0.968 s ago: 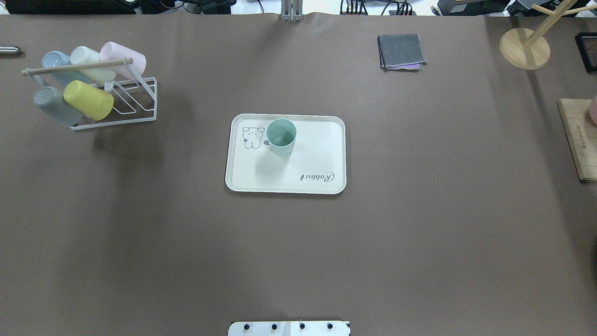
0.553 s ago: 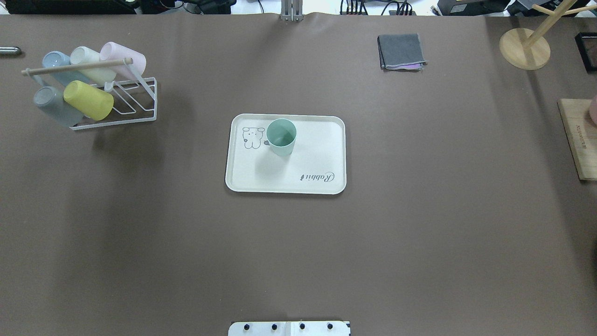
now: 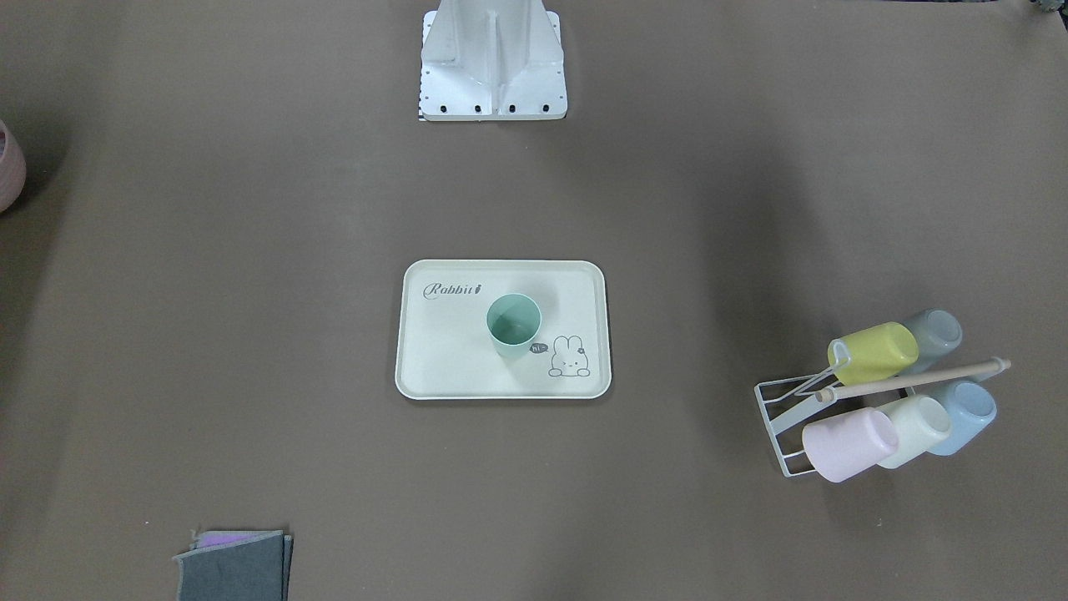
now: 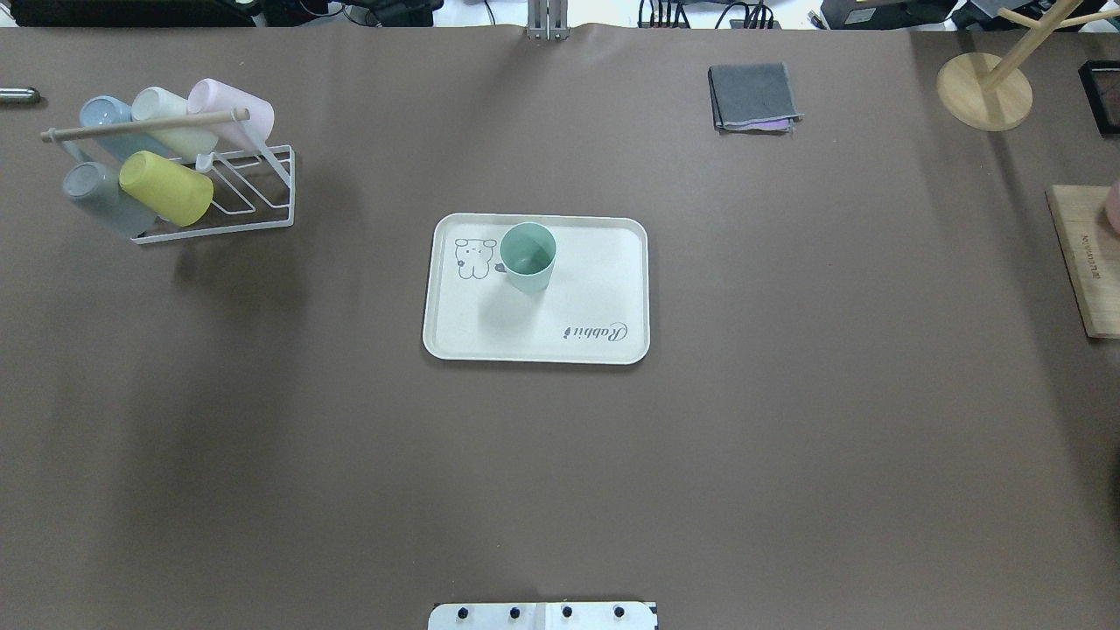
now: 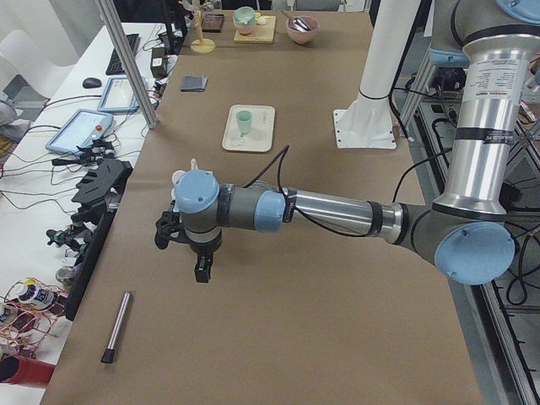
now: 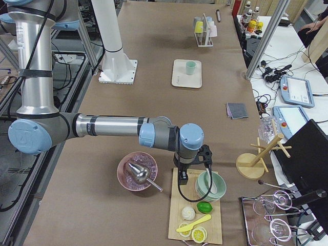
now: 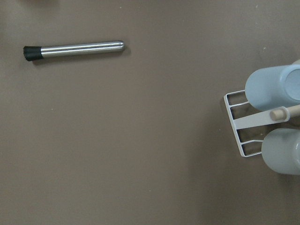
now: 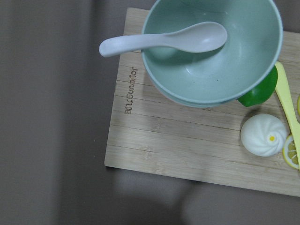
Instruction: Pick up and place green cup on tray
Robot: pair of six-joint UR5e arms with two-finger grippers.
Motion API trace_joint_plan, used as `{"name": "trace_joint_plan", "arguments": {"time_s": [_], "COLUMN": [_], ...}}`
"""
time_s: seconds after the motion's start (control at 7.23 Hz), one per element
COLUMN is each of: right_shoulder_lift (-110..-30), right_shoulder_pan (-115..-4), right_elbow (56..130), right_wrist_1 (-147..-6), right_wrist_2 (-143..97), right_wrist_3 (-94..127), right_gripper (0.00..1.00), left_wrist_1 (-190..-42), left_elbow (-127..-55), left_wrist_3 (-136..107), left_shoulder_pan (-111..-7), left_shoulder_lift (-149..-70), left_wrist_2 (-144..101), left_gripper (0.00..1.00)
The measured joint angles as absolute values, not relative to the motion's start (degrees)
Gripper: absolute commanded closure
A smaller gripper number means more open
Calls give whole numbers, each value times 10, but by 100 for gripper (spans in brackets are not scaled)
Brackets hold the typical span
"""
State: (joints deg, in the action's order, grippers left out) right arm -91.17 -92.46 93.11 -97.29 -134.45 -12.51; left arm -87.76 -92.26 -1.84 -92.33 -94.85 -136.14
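"Rabbit" on tray (image 3: pixel 450 367), board (image 8: pixel 187 145) engraving illegible

The overhead view looks forward and down from behind the robot. The front-facing view looks steeply down toward the robot's base (image 3: pixel 492 75). Both share the tray (image 4: pixel 595 280) in the middle of the counter (image 4: pixel 787 437). Side views look along it from either end. Wrist cameras hang close, facing straight down.

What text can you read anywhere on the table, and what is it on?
"Rabbit" in grey script: on the tray, beside the green cup.
Speech bubble by the bunny drawing on the tray: too small to read.
Engraved lettering on the wooden cutting board: one sideways line, not clearly legible.
Nothing else is legible.
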Motion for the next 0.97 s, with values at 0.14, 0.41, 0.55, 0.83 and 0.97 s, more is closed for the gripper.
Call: {"name": "trace_joint_plan", "arguments": {"time_s": [0.14,0.41,0.55,0.83,0.97], "right_shoulder_lift": [-912,-912,-912,-913,-913], "right_shoulder_pan": [-925,-925,-925,-925,-926], "right_elbow": [933,936,937,938,938], "right_wrist_1": [-973,-973,-973,-973,-973], "right_wrist_2": [-1344,-1344,-1344,-1343,-1343], "right_wrist_3": [-125,-125,-125,-125,-125], "right_gripper": [0,0,0,0,0], "left_wrist_1": [-876,-875,-875,-876,-878], "left_elbow": [-917,-918,-926,-966,-982], "left_wrist_3": [-18,-18,-18,-18,-18], "left_shoulder_pan": [-924,-926,-926,-926,-926], "left_shoulder_lift": [-940,-919,-906,-858,-835], "left_wrist_2": [-1362,-1364,-1364,-1364,-1364], "left_gripper": [2,2,2,2,2]}}
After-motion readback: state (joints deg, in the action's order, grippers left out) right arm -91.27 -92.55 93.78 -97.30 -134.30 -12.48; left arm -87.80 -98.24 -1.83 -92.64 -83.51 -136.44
